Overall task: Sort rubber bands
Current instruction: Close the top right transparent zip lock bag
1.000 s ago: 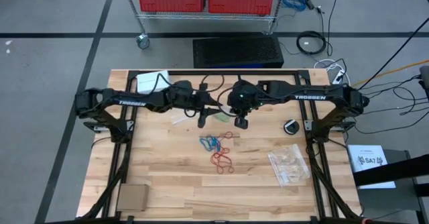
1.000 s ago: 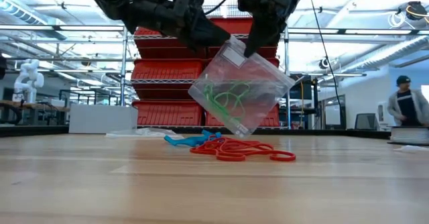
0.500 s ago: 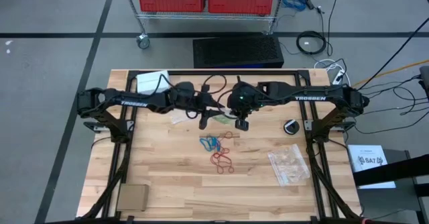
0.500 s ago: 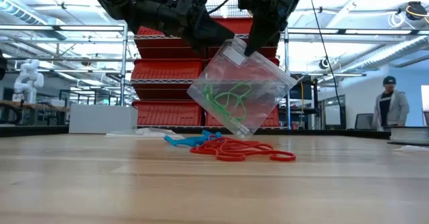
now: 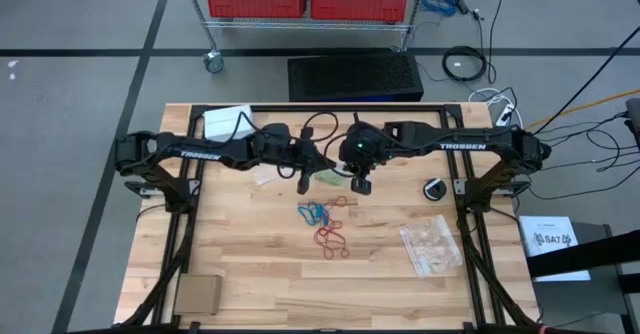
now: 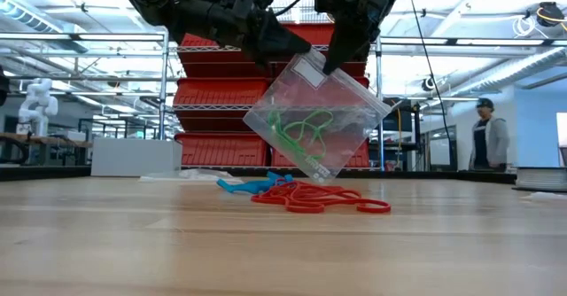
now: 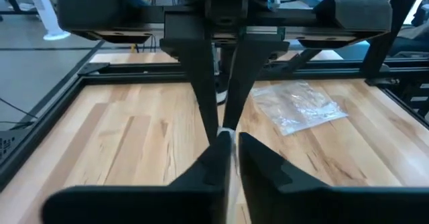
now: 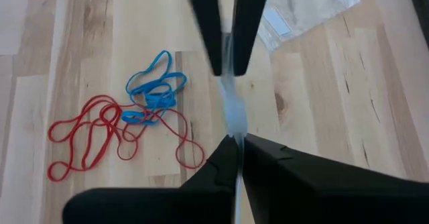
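A clear plastic bag with green rubber bands inside hangs tilted above the table's middle, and both grippers are shut on its top edge. My left gripper reaches it nearly level from the table's left. My right gripper slants down on it from the right. In the high view the two grippers stand close together over the bag. Below it, red rubber bands and blue rubber bands lie loose on the wood. My left gripper pinches the bag's top edge between its two fingers, coming nearly level from the table's left. The bag hangs below, clear of the table. My right gripper pinches the same top edge a little farther right, fingers slanting down from above. The bag hangs tilted, lifted clear.
A heap of clear plastic bags lies toward the near right. A small black round thing sits by the right arm's base. A brown card is at the near left corner and a white sheet at the far left.
My left gripper has shut on the bag's top edge beside the right gripper. The bag stays hanging in the same place, tilted. A person in the room behind has walked toward the left.
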